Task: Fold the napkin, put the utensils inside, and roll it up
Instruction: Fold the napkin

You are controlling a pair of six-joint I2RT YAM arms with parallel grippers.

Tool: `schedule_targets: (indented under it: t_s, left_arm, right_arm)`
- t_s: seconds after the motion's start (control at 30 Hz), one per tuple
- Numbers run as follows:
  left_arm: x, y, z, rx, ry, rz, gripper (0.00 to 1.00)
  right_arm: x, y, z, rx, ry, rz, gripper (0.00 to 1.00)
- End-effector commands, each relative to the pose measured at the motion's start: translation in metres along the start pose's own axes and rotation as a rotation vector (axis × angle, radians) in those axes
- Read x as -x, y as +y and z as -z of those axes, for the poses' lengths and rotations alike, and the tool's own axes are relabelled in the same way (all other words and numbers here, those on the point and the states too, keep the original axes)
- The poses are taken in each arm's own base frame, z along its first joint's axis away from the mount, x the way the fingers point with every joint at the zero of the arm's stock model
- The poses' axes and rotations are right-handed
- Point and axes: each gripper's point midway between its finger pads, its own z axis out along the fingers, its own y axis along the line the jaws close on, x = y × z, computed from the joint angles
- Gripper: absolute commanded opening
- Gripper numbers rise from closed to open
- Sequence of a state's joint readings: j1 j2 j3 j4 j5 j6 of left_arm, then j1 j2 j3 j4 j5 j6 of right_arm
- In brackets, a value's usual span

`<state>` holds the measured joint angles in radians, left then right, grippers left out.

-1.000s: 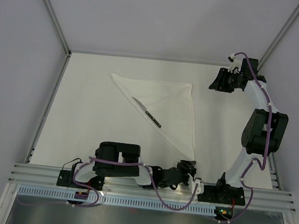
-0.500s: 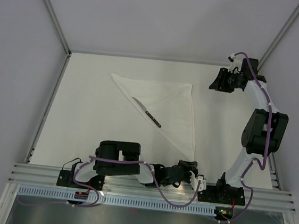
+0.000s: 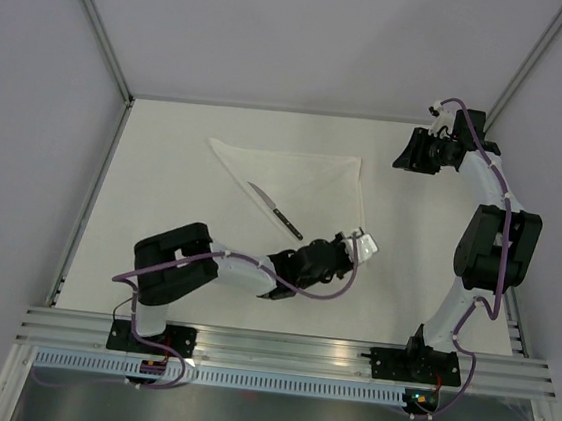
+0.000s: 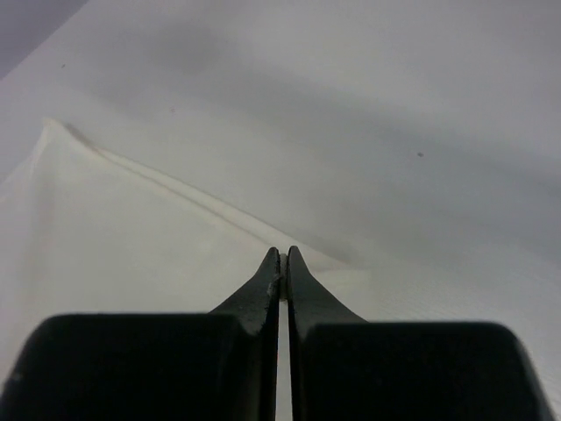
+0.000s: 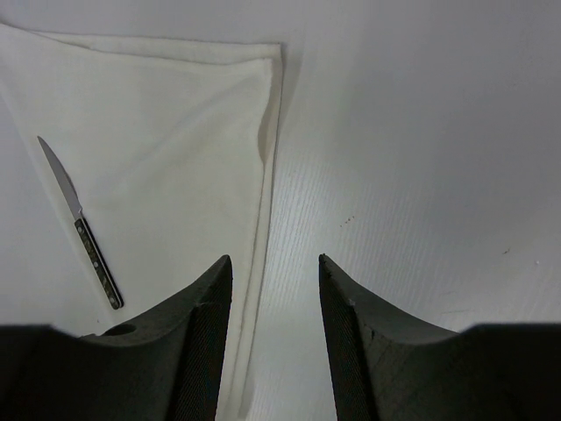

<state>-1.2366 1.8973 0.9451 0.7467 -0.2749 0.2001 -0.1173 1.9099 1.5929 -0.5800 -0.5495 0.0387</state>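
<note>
Soft even light, blurred near foregrounds

Lab test cell, white table, bare grey walls, aluminium rails

White table, pale grey walls

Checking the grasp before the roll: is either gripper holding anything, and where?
Left gripper is shut on the napkin, pinching its near corner. Right gripper is open, holding nothing.
</note>
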Motion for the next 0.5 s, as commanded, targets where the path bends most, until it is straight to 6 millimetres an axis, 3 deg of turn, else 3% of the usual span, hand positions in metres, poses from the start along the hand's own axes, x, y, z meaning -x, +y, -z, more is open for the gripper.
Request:
schedule_targets:
  t_s: [0.0, 0.03, 0.1, 0.2, 0.27, 0.3, 0.47]
  left_arm:
    - [0.025, 0.038, 0.002, 0.028, -0.034, 0.316, 0.02]
    - [0.016, 0.061, 0.004, 0.07, -0.023, 0.391, 0.02]
    - [0.014, 0.083, 0.009, 0.102, -0.029, 0.51, 0.02]
    - [-0.011, 0.148, 0.02, 0.217, -0.006, 0.67, 0.02]
    - [-0.023, 0.168, 0.025, 0.243, 0.003, 0.74, 0.02]
    - [-0.031, 0.191, 0.03, 0.288, -0.003, 0.797, 0.02]
    - [-0.057, 0.238, 0.044, 0.368, 0.004, 0.9, 0.02]
  right_arm:
    - [0.026, 0.015, 0.02, 0.02, -0.074, 0.024, 0.5]
    - [0.026, 0.015, 0.021, 0.018, -0.074, 0.022, 0.5]
    - [0.025, 0.015, 0.02, 0.021, -0.072, 0.025, 0.5]
    - [0.024, 0.015, 0.019, 0.025, -0.068, 0.023, 0.5]
    - [0.025, 0.016, 0.019, 0.026, -0.068, 0.022, 0.5]
    - [0.025, 0.016, 0.019, 0.029, -0.066, 0.021, 0.5]
    - [0.024, 0.016, 0.018, 0.03, -0.062, 0.02, 0.5]
